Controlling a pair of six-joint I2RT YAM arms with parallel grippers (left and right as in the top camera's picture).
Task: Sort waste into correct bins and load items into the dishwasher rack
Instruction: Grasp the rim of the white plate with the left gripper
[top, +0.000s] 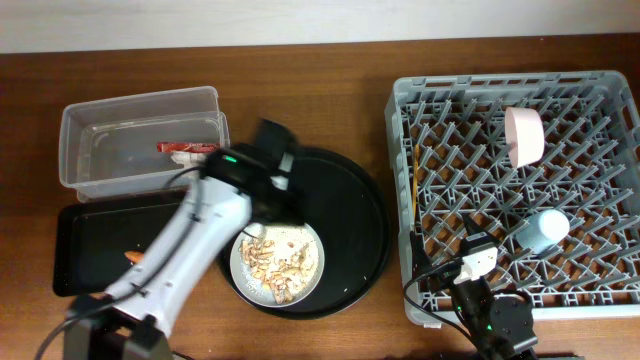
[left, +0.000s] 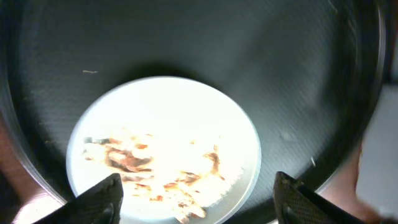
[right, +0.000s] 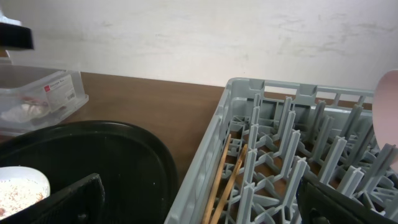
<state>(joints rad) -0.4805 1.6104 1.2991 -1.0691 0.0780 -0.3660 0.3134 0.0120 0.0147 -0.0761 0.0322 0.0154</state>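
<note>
The pale grey plate (top: 278, 262) with beige food scraps (top: 280, 265) sits on the round black tray (top: 345, 200). My left gripper (top: 268, 218) is open just above the plate's far rim. In the left wrist view its fingers (left: 199, 202) straddle the plate (left: 168, 112) and scraps (left: 149, 165). The red wrapper (top: 185, 148) lies in the clear tub (top: 90, 120). The carrot (top: 133, 257) lies in the flat black tray (top: 85, 230). The rack (top: 600, 290) holds the bowl (top: 524, 135), cup (top: 540, 230) and chopsticks (top: 413, 195). My right gripper (top: 445, 265) is open and empty at the rack's front left corner.
The right wrist view shows the open fingers (right: 199, 205) over the rack's left wall (right: 205, 168), the chopsticks (right: 227, 180) inside it, the round tray (right: 93, 155) to the left and the tub (right: 56, 87) with something white (right: 22, 112) inside.
</note>
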